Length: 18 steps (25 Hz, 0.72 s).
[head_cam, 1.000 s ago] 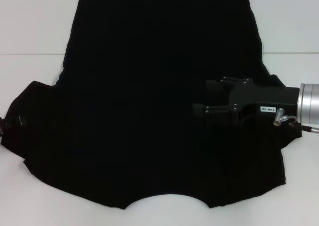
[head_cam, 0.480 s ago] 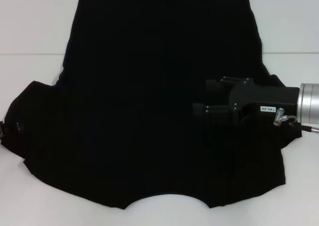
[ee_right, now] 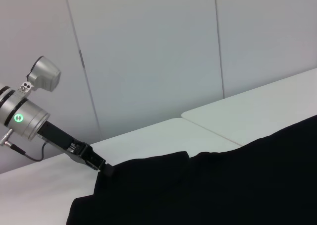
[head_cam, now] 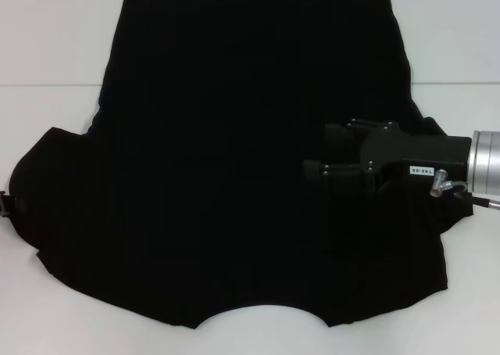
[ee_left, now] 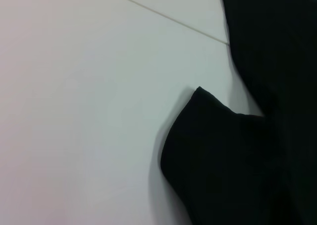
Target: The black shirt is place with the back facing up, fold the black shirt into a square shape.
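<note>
The black shirt (head_cam: 219, 136) lies flat on the white table (head_cam: 47, 42), its curved neckline toward me and its straight hem at the far side. My right gripper (head_cam: 322, 150) is over the shirt's right part, beside the right sleeve, with its fingers apart and open. My left gripper (head_cam: 6, 202) shows only as a sliver at the outer edge of the left sleeve. The right wrist view shows the left gripper (ee_right: 101, 166) touching that sleeve's edge on the shirt (ee_right: 223, 185). In the left wrist view only the sleeve, part of the shirt's body and bare table show.
A seam (head_cam: 47, 85) crosses the white table top under the shirt. In the right wrist view, pale wall panels (ee_right: 148, 51) stand behind the table. Bare table surrounds the shirt on the left, right and near sides.
My left gripper has begun to close at the left sleeve's outer edge. My right gripper has barely moved.
</note>
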Available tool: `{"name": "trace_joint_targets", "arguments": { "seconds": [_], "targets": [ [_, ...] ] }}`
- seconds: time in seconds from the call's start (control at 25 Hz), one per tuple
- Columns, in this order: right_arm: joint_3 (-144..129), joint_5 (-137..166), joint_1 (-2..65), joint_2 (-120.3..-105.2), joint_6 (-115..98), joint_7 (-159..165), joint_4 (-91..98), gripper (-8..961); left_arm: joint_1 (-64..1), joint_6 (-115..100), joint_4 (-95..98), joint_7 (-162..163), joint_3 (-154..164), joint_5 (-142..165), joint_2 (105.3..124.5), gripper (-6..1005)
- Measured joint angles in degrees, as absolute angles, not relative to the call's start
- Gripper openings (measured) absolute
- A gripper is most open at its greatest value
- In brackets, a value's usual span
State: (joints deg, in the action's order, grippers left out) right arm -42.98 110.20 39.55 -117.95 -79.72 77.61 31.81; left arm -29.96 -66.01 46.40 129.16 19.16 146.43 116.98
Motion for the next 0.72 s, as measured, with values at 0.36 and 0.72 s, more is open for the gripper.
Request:
{"name": "trace_joint_targets", "arguments": {
  "seconds": [0.36,0.72],
  "targets": [
    [-43.0,110.1,39.4,-117.95,-79.7,77.5,31.8,892,-30.0,-66.0,46.4,128.9,19.2,146.4,117.00,3],
    [-42.6,110.1,39.4,-118.12,-79.3,77.4,31.4,892,-29.3,-65.2,46.4,126.9,17.5,144.6,117.17,3]
  ]
}}
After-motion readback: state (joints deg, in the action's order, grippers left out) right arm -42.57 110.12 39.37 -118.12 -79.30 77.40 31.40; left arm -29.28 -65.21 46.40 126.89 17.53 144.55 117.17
